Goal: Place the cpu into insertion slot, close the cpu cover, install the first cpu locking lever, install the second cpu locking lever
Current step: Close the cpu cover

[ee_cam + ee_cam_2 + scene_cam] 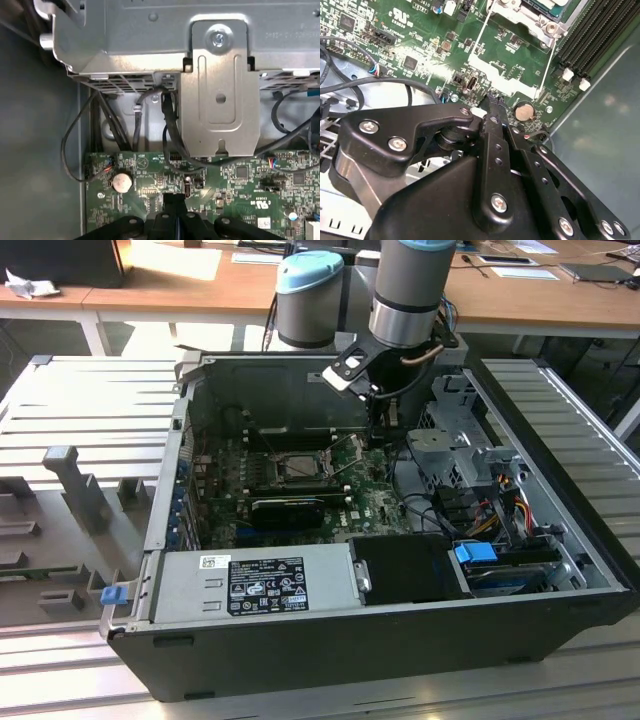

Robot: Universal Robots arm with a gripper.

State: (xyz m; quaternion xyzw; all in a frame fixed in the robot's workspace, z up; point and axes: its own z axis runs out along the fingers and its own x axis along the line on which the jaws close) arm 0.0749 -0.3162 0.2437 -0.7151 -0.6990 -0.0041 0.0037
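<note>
Hand (380,438) inside open case (330,665), low over motherboard (410,35), on exterior view's right of slot (282,472). Fingers (492,130) pressed together, nothing seen between them. Tips near coin battery (522,111); whether they touch board, cannot tell. Cpu (300,468) sits in slot, silvery face up. Cover (520,17) appears to stand open on hand's side of slot. Hand apart from cpu and cover. Black cables (75,145) loop beside board edge under metal bracket (220,100). Case rests on grey slatted worktop (70,400).
</note>
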